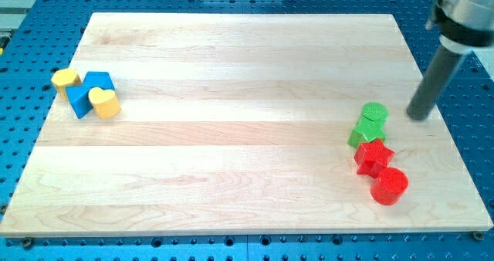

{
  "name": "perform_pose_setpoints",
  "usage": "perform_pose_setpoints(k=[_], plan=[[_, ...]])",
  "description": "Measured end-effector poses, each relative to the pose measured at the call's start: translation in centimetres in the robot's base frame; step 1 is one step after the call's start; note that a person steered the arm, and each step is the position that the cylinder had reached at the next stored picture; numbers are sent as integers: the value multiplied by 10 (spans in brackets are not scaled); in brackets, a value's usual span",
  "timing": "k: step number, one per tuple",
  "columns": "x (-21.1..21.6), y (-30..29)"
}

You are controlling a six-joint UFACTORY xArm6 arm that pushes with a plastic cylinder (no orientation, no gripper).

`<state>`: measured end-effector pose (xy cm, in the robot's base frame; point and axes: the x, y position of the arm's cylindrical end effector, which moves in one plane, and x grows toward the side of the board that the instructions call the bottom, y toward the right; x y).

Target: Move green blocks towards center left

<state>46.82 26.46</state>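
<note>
Two green blocks sit at the view's right: a green cylinder [376, 113] and, touching it just below-left, a green block [361, 133] whose shape I cannot make out. My tip [417, 116] rests on the board a little to the right of the green cylinder, apart from it. The dark rod rises up and to the right from the tip.
A red star [373, 156] touches the lower green block, with a red cylinder [389, 185] below it. At the view's left, two blue blocks sit between a yellow hexagon and a yellow heart. The wooden board [231, 68] lies on a blue perforated table.
</note>
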Motion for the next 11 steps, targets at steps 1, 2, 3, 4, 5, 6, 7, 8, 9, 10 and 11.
perform_pose_setpoints(k=[1,2,3,4,5,6,7,8,9,10,11], plan=[[13,-86],[12,-101],[26,-84],[43,-157],[31,-258],[26,-334],[54,-328],[18,-379],[-8,-386],[-34,-384],[-38,-395]])
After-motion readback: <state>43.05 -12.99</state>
